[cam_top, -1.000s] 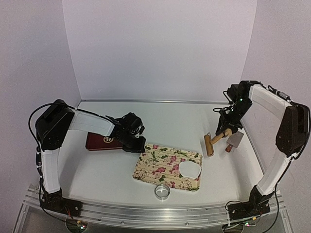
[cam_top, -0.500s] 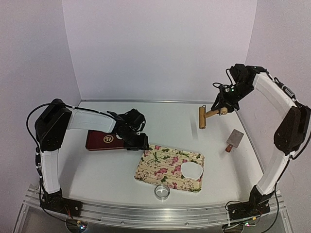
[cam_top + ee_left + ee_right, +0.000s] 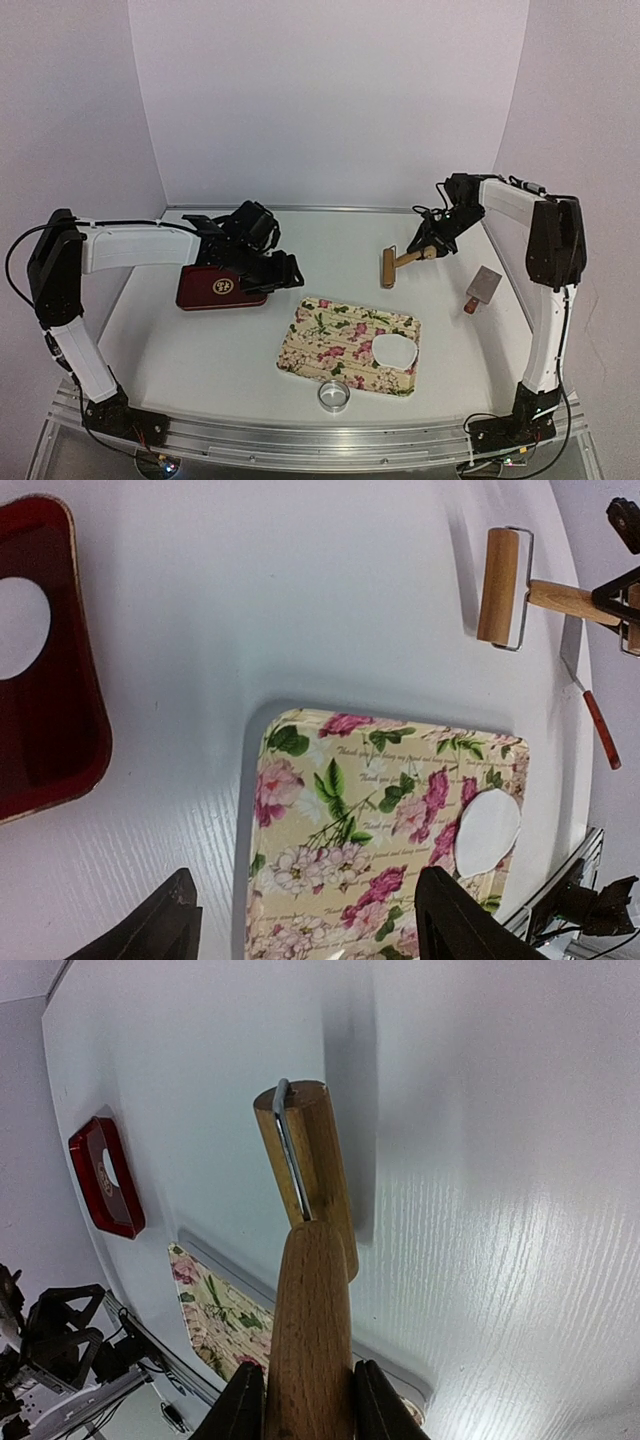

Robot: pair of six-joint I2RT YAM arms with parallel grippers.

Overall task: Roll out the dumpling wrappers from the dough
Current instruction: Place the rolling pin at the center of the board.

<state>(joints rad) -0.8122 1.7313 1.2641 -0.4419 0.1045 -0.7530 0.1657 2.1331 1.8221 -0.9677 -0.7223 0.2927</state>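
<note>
Dumpling wrapper (image 3: 20, 628) in red tray (image 3: 60, 730), partly cropped

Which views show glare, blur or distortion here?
Top external: even soft light, sharp, faint shadows. Left wrist: wide-angle bowing at edges, sheen on table, own fingers dark. Right wrist: roller looms large, casts a soft shadow, streaky sheen on table.

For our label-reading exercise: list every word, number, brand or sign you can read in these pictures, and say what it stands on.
Red tray: a gold emblem, too small to read.
Floral mat: faint cursive script among the flowers, too blurred to read.
Roller, scraper, ring: no text visible.
So nothing can be quoted.
</note>
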